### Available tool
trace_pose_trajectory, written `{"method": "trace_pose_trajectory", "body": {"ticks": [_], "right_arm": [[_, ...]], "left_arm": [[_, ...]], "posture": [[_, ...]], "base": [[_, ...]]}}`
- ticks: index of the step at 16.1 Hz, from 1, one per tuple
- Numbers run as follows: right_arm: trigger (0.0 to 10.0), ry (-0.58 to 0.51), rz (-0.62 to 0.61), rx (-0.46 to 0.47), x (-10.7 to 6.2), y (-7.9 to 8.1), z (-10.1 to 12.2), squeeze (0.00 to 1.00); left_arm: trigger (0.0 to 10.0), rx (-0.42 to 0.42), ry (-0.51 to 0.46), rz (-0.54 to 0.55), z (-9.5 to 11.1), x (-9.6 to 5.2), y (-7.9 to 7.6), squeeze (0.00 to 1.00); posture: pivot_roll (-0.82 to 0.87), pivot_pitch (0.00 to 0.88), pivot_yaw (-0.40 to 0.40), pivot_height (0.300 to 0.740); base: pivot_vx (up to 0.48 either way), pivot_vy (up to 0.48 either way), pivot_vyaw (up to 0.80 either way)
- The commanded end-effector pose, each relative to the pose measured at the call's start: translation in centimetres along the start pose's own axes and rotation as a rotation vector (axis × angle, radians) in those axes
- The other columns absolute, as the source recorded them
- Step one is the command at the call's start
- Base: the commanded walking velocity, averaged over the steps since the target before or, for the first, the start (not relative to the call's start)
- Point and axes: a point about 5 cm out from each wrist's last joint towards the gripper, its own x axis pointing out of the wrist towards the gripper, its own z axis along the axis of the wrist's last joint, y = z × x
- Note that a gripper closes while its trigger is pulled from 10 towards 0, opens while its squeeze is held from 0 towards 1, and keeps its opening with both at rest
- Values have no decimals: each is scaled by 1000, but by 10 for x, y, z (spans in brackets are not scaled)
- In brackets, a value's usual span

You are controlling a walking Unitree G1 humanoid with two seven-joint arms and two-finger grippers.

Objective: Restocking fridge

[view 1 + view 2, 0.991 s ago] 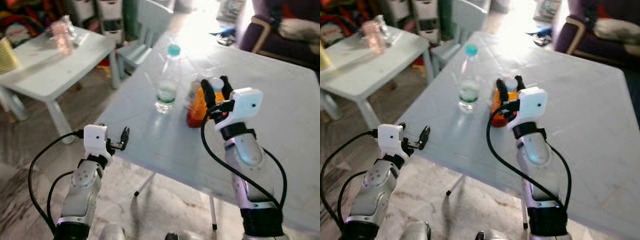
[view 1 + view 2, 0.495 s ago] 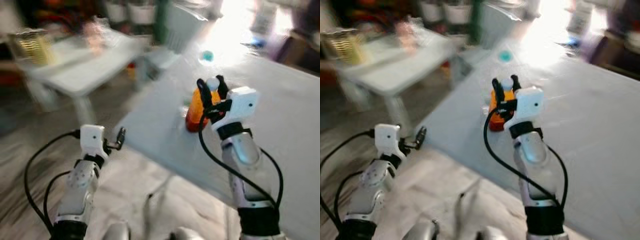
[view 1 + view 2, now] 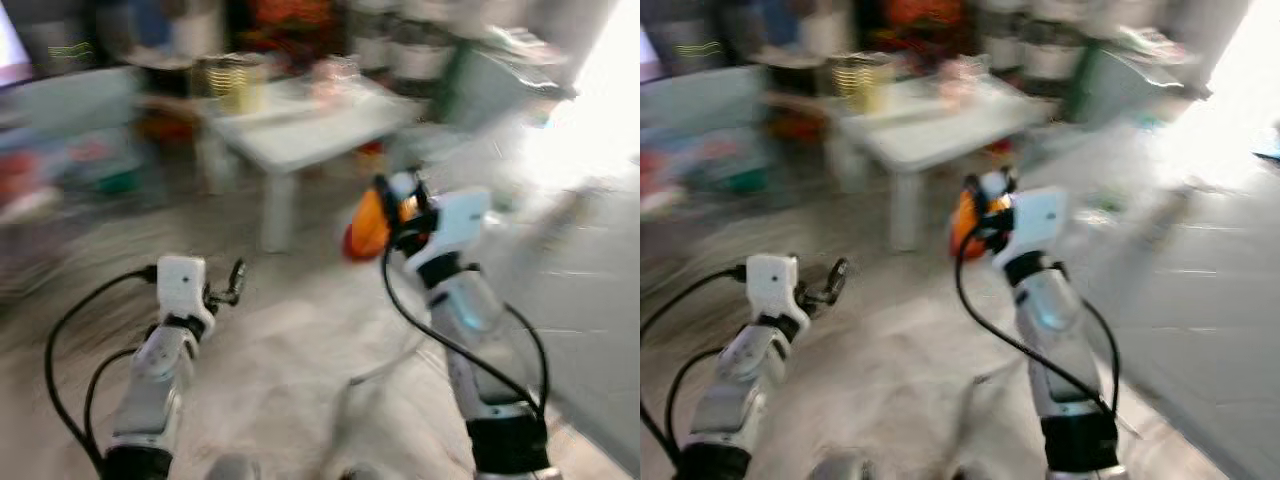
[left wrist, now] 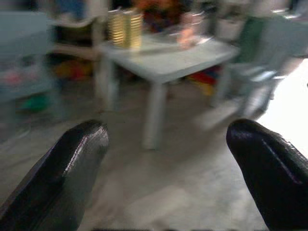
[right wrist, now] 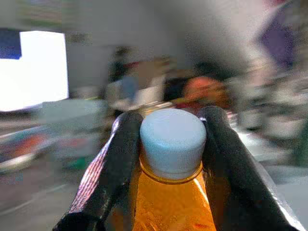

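Between the right pincer's (image 5: 171, 163) clamping fingers (image 5: 113, 168) sits the orange bottle's (image 5: 171, 204) neck.

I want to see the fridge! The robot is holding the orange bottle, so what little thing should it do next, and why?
Probably keep turning and hold tight. The right gripper is shut on the orange bottle, lifted above the floor, the left gripper is open, and the blurred views show no fridge.

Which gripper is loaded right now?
The right gripper, shut on the orange bottle just under its white cap. The left gripper has open jaws with nothing between.
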Motion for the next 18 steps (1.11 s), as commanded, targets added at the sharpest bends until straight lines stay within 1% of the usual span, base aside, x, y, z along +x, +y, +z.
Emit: {"method": "trace_pose_trajectory", "body": {"ticks": [1,3,4,5,7,9,12,16,18], "right_arm": [[10000,27,-25,4,-4,-7,-6,0],[10000,42,-33,5,-7,-10,-12,0],[10000,56,-41,5,-11,-12,-18,0],[10000,65,-47,3,-12,-13,-21,0],[10000,108,-62,1,-19,-15,-32,0],[10000,117,-47,13,-22,-11,-35,0],[10000,115,-25,8,-22,-5,-37,0],[10000,118,-28,-5,-21,-10,-37,0],[10000,123,-29,-7,-21,-10,-38,0]], "left_arm": [[10000,3,18,-19,-4,0,-5,0],[10000,7,22,-14,-5,1,-4,0],[10000,31,27,-10,-7,-1,0,0],[10000,39,32,-8,-9,-3,3,0],[10000,64,49,8,-16,-12,16,0],[10000,76,53,26,-17,-17,24,0],[10000,92,52,29,-20,-19,23,0],[10000,98,50,34,-21,-20,24,0],[10000,99,48,39,-21,-20,25,0]], "posture": [[65,50,-67,740],[68,48,-64,740],[70,46,-63,740],[70,46,-63,740],[75,43,-61,740],[80,47,-63,740],[82,49,-64,740],[82,50,-62,740],[82,51,-61,740]], "base": [[-255,337,800],[-122,161,800],[0,0,800],[0,0,800],[0,0,800],[0,0,800],[0,0,800],[0,0,800],[0,0,800]]}}
